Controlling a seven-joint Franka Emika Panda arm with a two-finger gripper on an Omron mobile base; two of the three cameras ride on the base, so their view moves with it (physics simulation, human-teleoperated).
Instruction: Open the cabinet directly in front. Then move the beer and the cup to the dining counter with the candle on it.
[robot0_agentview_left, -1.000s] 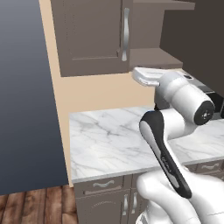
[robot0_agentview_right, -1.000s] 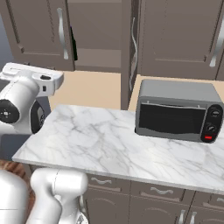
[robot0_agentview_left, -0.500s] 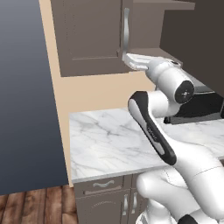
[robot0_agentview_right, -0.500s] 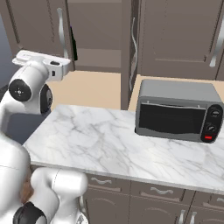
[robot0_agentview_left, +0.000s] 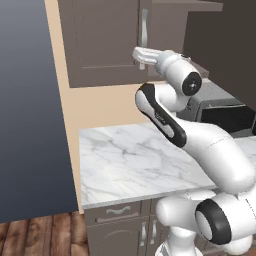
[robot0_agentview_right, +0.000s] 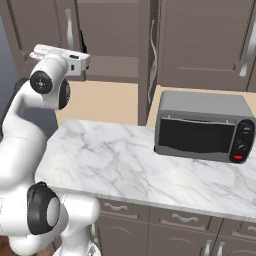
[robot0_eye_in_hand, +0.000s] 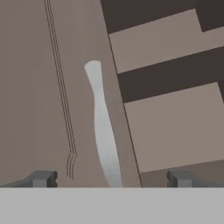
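Cabinet (robot0_eye_in_hand: 52, 87) handle (robot0_eye_in_hand: 103, 131) ahead of wide-apart tool (robot0_eye_in_hand: 109, 178) fingers.

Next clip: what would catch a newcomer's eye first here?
The white arm reaching up, its open gripper still short of the long silver handle of the dark cabinet door, beside open shelves. Next, the grey microwave at the right of the marble worktop.

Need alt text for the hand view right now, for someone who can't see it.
The open gripper faces the cabinet door close up, its long silver handle still ahead of the two fingertips. Beside the door's edge, tan and dark bands show.
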